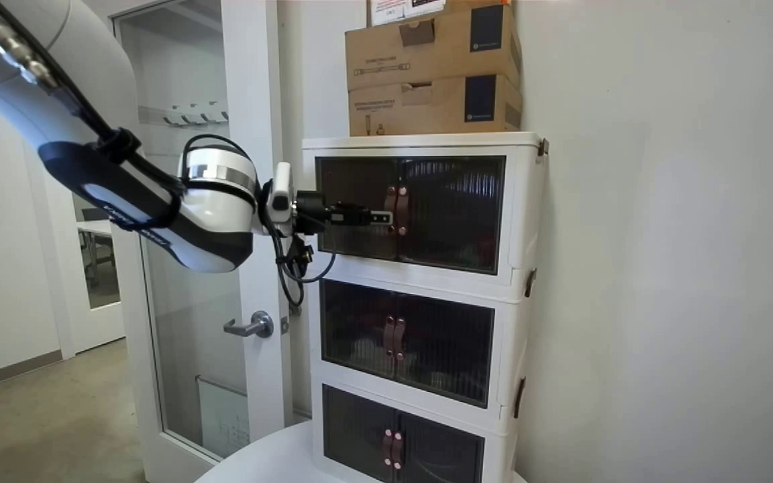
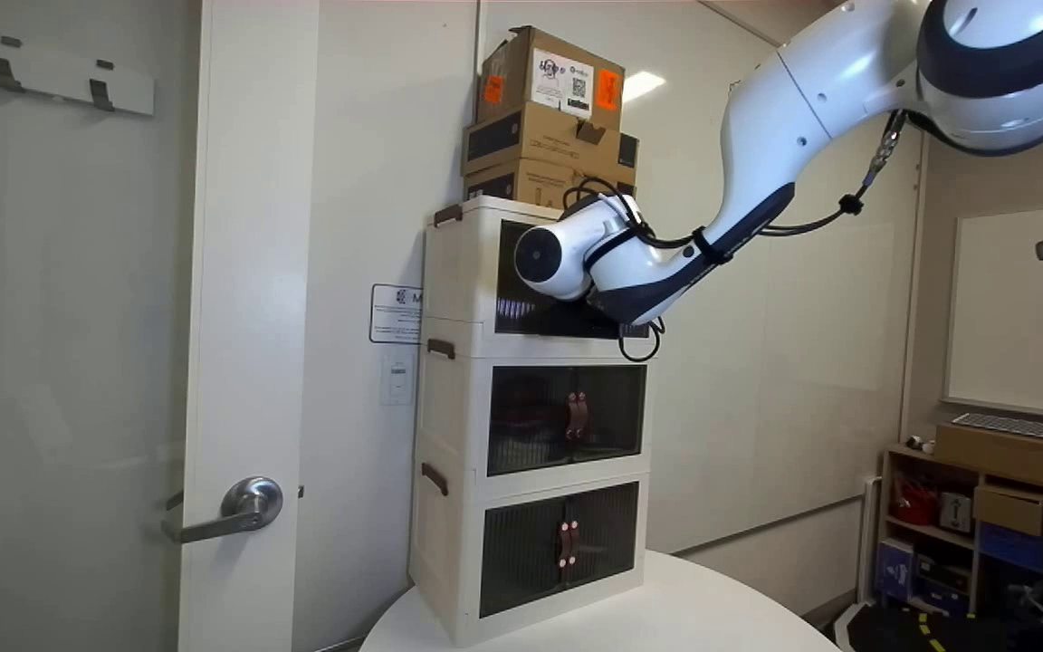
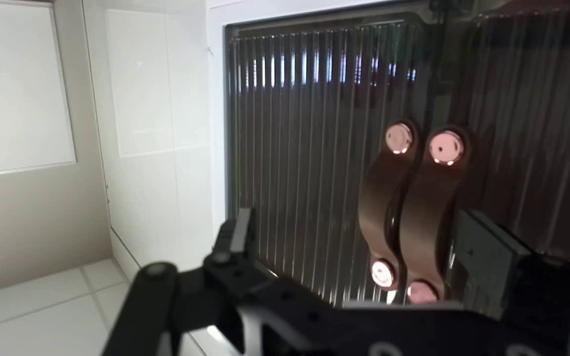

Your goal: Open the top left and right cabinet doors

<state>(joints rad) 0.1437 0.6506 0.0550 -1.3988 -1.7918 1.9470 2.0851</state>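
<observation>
The top left door [image 1: 353, 176] and top right door [image 1: 457, 221] are dark ribbed panels and stand shut. Their brown strap handles sit side by side at the middle seam. The wrist view looks upside down, so the right door [image 3: 309, 183] is on its left and the left door [image 3: 532, 113] on its right. My gripper [image 1: 381, 217] is at the handles and also shows in the wrist view [image 3: 364, 242]. It is open, its fingers on either side of both handles [image 3: 379, 212], holding nothing. In an exterior view the arm hides the gripper and part of the top doors [image 2: 521, 281].
The white cabinet [image 2: 449, 263] stands on a round white table [image 2: 712, 616]. Lower door pairs [image 1: 406, 335] are shut. Cardboard boxes [image 1: 427, 60] are stacked on top. A glass room door with a metal handle [image 1: 252, 325] is beside the cabinet, a wall [image 1: 668, 235] on the other side.
</observation>
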